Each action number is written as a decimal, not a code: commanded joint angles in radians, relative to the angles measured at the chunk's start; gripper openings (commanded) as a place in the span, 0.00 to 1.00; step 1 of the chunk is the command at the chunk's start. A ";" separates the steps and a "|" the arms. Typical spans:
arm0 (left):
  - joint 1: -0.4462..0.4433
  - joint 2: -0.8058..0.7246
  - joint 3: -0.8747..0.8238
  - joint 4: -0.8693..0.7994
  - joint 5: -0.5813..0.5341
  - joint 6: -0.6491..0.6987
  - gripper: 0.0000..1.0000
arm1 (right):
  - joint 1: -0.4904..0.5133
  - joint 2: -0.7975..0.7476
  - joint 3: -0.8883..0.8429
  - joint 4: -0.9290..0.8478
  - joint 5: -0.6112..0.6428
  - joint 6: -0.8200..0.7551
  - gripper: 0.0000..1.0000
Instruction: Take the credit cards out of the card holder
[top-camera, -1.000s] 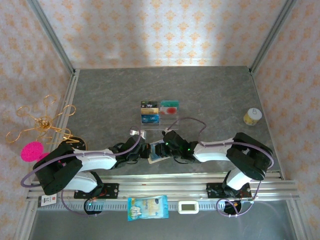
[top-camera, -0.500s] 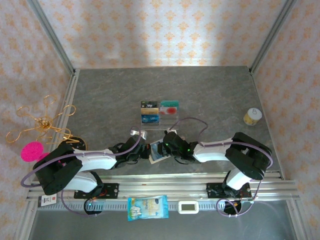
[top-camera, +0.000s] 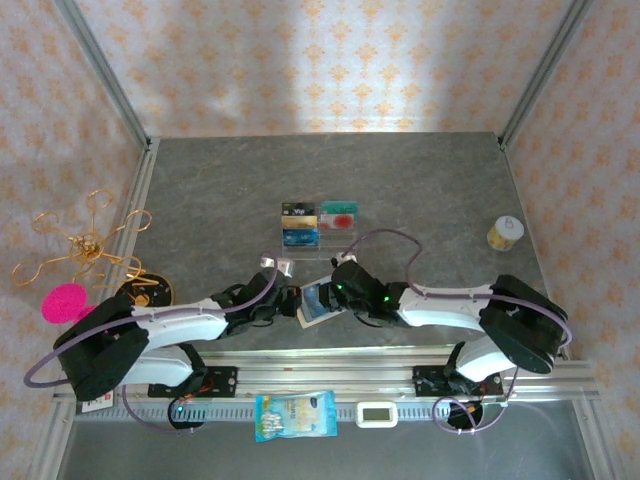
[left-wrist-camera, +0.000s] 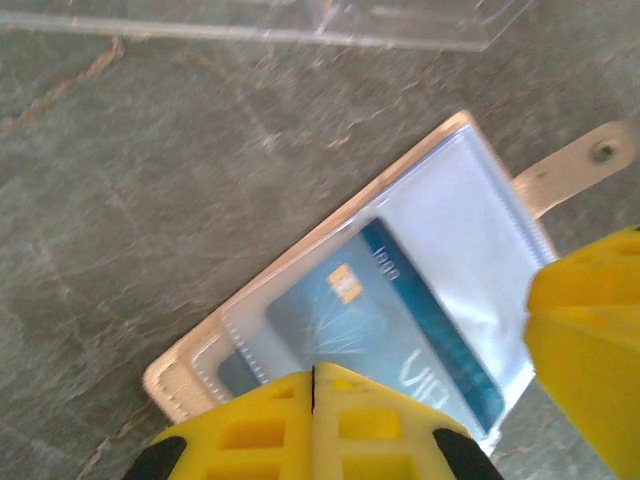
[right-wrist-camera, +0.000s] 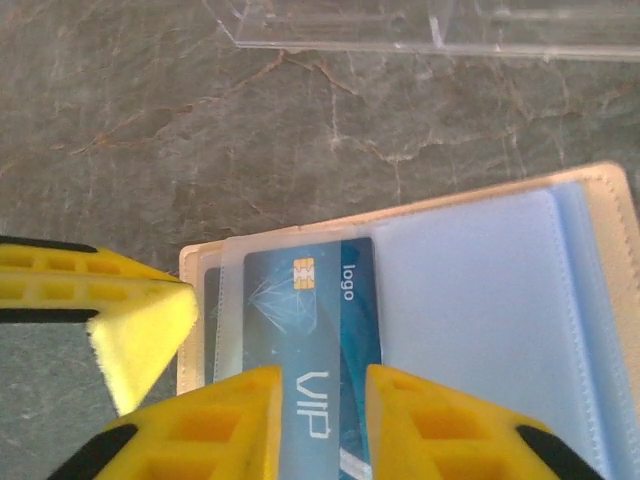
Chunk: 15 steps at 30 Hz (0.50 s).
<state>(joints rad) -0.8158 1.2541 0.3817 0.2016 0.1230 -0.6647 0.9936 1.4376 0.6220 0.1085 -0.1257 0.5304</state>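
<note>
The tan card holder (top-camera: 318, 312) lies open near the table's front edge, its clear pockets up and its snap tab (left-wrist-camera: 578, 167) sticking out. A blue credit card (right-wrist-camera: 310, 330) with a gold chip and "VIP" lettering lies partly out of a clear pocket. A darker card (left-wrist-camera: 238, 368) sits deeper in the holder. My left gripper (left-wrist-camera: 313, 385) is shut, its tips just above the holder's left end (left-wrist-camera: 180, 380). My right gripper (right-wrist-camera: 320, 415) stands narrowly open over the blue card, which shows flat in the gap between its fingers (right-wrist-camera: 225, 425).
A clear acrylic rack (top-camera: 320, 226) with several cards stands just behind the holder; its base (right-wrist-camera: 430, 25) is close ahead. A yellow tape roll (top-camera: 505, 234) lies at right, a gold wire stand (top-camera: 85, 246) and pink puff (top-camera: 65, 301) at left.
The right arm's elbow has swung out to the right and its jaws have narrowed slightly. The left arm's elbow has dropped a little. The holder has barely shifted.
</note>
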 joint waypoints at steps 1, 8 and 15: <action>-0.031 0.002 0.039 -0.042 0.006 0.016 0.00 | -0.041 0.028 0.062 -0.078 -0.059 -0.120 0.20; -0.057 0.105 0.029 -0.030 -0.014 -0.019 0.00 | -0.144 0.147 0.083 -0.050 0.026 -0.120 0.03; -0.054 0.074 0.023 0.005 -0.002 -0.026 0.00 | -0.113 0.109 -0.038 -0.061 0.107 0.038 0.00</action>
<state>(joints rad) -0.8707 1.3533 0.4114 0.1944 0.1230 -0.6830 0.8604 1.5833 0.6579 0.1074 -0.0879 0.4873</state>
